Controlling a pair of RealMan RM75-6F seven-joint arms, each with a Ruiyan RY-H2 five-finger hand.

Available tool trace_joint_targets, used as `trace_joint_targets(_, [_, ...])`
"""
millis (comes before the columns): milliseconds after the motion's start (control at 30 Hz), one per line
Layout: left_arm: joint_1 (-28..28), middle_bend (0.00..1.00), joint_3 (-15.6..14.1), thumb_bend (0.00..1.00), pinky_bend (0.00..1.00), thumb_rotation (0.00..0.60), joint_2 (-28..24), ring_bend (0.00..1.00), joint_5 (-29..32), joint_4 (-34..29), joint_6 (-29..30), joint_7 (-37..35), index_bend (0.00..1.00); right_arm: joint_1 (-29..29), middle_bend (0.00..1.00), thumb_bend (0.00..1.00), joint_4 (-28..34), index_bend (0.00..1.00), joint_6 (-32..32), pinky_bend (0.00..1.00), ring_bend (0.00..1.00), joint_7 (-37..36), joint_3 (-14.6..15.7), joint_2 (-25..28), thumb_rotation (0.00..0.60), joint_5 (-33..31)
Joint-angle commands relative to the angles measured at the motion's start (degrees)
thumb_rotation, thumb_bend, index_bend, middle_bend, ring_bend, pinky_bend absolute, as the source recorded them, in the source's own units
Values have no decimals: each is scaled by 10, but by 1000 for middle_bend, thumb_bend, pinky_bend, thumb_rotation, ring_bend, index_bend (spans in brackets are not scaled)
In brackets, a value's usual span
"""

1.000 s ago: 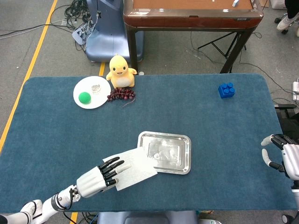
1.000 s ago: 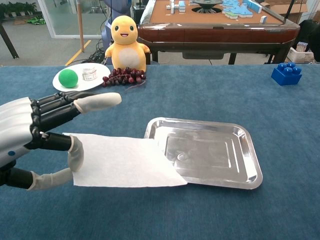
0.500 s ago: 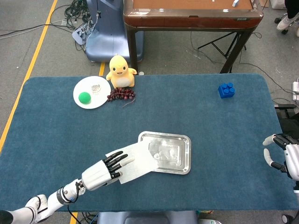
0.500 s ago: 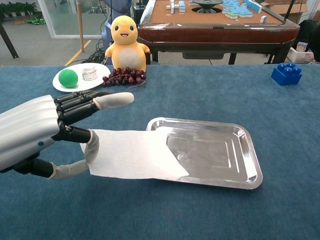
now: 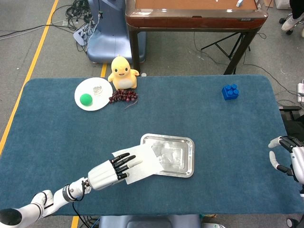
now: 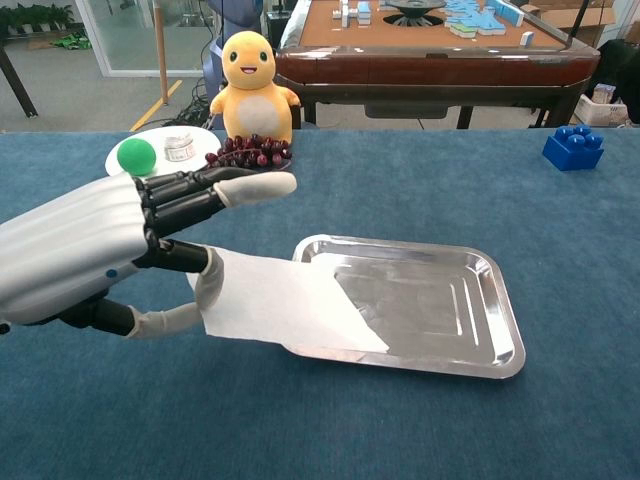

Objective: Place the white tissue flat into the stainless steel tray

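Chest view shows our left hand (image 6: 110, 250) pinching the white tissue (image 6: 285, 305) by its near edge; its far half drapes limply over the stainless steel tray (image 6: 480, 320) rim. Light, floppy: we'd keep that edge grip.

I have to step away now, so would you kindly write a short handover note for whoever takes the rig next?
Left hand: pinches the white tissue at its near edge.
Right hand: at the table's right edge, holds nothing, fingers apart.
Stainless steel tray: mid-table; the tissue's far part overlaps its left side, the rest hangs outside.
Done: tissue picked up and brought to the tray.
Left: carry it fully over the tray, lay it flat, release.
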State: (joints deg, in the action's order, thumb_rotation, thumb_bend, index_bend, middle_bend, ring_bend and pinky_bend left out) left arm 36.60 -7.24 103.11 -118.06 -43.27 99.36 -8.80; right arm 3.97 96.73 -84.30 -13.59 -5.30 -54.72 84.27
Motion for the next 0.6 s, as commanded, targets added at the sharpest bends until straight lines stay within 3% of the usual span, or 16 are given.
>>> trace_joint_targets(33, [11,0,1,479,186,600,16,0,-3,25,9,-7,629,-1,415,461,0,477,-2,367,274,-2,0,1,600,1])
trace_joint_targets(600, [31,0,-4,474,252,600,63,0,22,105,4,-30,618,-6,416,461,2,476,-9,367,274,-10,-1,5,600,3])
